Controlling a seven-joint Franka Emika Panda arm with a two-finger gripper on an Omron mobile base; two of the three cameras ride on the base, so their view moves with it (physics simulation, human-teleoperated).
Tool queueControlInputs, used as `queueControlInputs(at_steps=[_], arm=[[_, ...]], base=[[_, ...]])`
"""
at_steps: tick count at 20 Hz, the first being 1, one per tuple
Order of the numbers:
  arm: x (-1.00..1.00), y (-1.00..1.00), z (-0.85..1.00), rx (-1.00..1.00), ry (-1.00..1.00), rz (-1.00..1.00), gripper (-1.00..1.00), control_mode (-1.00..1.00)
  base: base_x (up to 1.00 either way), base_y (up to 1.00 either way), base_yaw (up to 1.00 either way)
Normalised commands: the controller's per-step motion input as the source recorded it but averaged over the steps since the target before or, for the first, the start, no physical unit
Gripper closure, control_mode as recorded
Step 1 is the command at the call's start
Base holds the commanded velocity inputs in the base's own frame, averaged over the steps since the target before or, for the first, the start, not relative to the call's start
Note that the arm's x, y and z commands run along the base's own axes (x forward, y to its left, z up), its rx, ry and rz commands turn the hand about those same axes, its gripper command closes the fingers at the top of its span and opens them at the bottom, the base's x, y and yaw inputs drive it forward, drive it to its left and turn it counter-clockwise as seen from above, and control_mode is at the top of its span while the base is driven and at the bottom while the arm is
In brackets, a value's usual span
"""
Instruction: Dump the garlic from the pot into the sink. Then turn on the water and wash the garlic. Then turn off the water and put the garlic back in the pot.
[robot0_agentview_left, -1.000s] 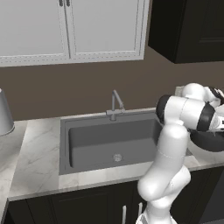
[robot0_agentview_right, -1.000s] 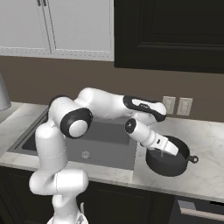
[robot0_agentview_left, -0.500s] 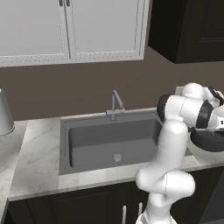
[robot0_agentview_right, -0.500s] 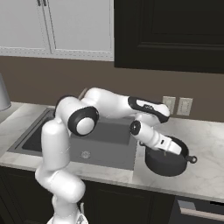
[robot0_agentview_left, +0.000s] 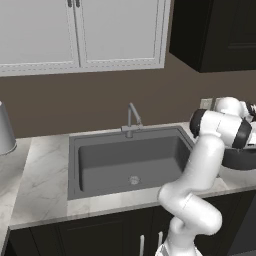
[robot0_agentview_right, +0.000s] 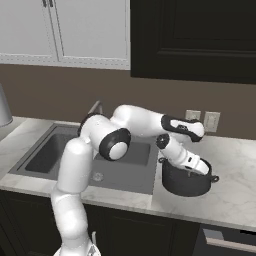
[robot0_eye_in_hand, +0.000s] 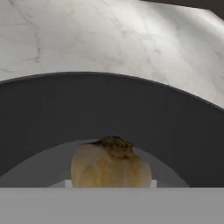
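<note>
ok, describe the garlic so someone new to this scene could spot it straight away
Start at the large dark grey rectangular sink set in the pale marble counter. To its right on the counter stands a round black pot with small loop handles. The garlic lies inside that pot: a small tan-yellow bulb with a brownish top, the one light thing against the dark walls.

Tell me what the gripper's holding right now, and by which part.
The gripper is down inside the pot, shut on the garlic. Its fingertips are hidden, so where on the bulb they grip can't be told.
</note>
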Motion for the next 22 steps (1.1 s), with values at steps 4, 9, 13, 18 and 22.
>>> queueControlInputs(at_steps=[4,9,13,18,22], arm=[[0.01,-0.04,0.04,0.07,0.07,0.00,-1.00,-1.00],[-0.04,-0.21,0.30,0.02,0.00,0.00,-1.00,-1.00],[-0.26,-0.26,0.43,0.01,0.00,-0.02,-1.00,-1.00],[-0.12,-0.09,0.40,0.02,0.00,-0.03,-1.00,-1.00],[-0.04,0.00,0.65,0.04,0.00,-0.03,-1.00,-1.00]], base=[[0.00,0.00,0.00],[0.00,0.00,0.00],[0.00,0.00,0.00],[0.00,0.00,0.00],[0.00,0.00,0.00]])
